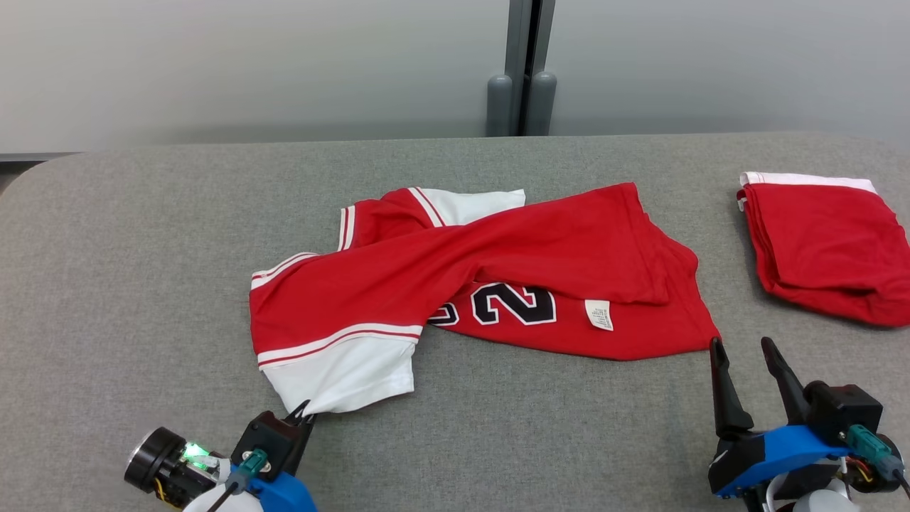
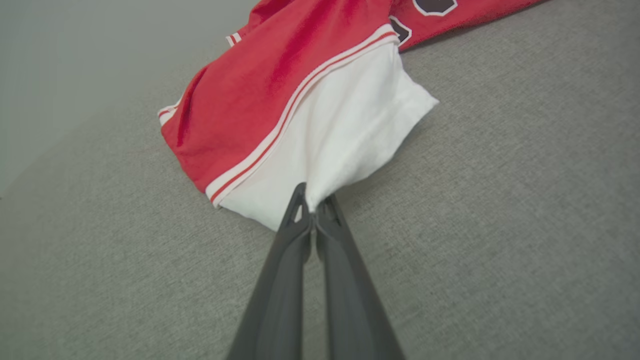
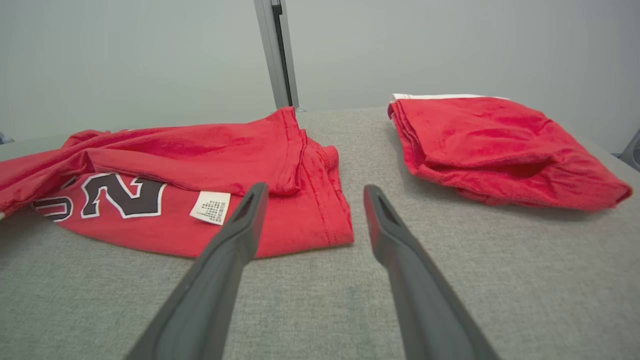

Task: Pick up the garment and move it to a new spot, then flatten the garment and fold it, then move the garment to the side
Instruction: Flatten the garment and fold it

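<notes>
A crumpled red jersey, the garment (image 1: pixel 490 270), lies mid-table with white sleeves, striped trim, black numbers and a white label (image 1: pixel 598 314). My left gripper (image 1: pixel 304 412) is shut on the near edge of its white sleeve (image 2: pixel 340 135), fingertips pinching the cloth (image 2: pixel 312 202). My right gripper (image 1: pixel 743 348) stands open just off the garment's near right corner (image 3: pixel 340 235), nothing between its fingers (image 3: pixel 250 210).
A second red garment (image 1: pixel 825 242), folded, with a white edge, lies at the right side of the grey fabric table (image 1: pixel 142 284). A grey wall with a vertical post (image 1: pixel 522 67) stands behind the table's far edge.
</notes>
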